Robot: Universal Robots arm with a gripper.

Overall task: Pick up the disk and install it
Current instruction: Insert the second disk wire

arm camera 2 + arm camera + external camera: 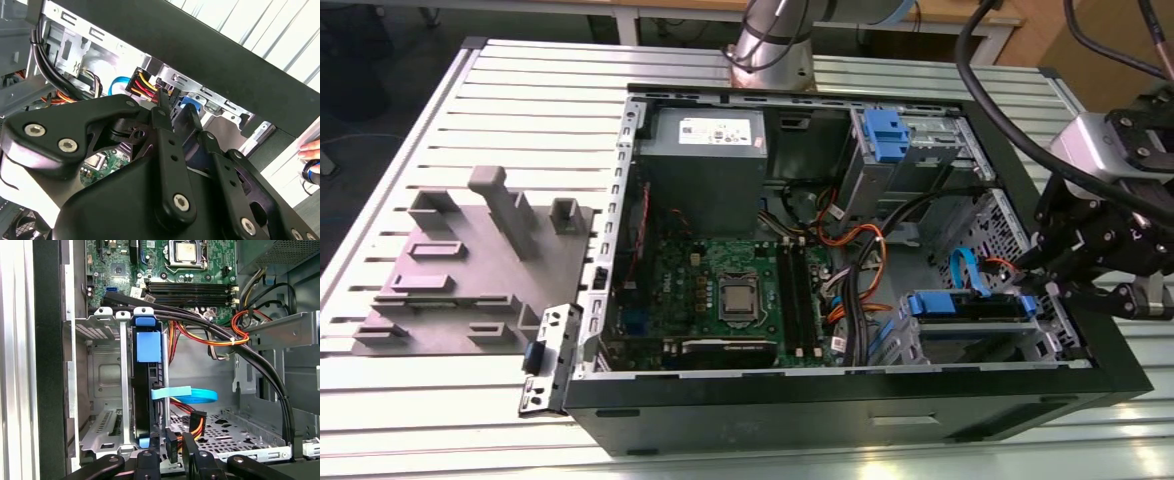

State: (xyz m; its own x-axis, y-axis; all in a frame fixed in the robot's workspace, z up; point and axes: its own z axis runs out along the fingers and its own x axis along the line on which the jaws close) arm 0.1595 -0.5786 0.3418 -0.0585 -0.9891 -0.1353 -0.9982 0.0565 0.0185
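Note:
The disk [148,390] stands on edge in the drive cage [107,390] at the case's front corner, its blue carrier tab [148,346] facing the open side. In the exterior view the disk [947,305] lies in that cage at the view's lower right. My gripper [171,454] hangs just outside the disk's near end, with its fingers [192,452] a narrow gap apart. A black power plug [171,442] on red, yellow and orange wires shows in that gap. In the exterior view my gripper [1051,290] is over the case's right wall.
The open computer case [854,400] lies on a slatted metal table [520,90]. Inside are the motherboard [720,290], a grey power supply [707,150] and a second blue-latched bay [887,135]. Loose black cables [240,350] cross beside the cage. A grey fixture [467,270] sits at the exterior view's left. A hand [311,149] rests outside the case.

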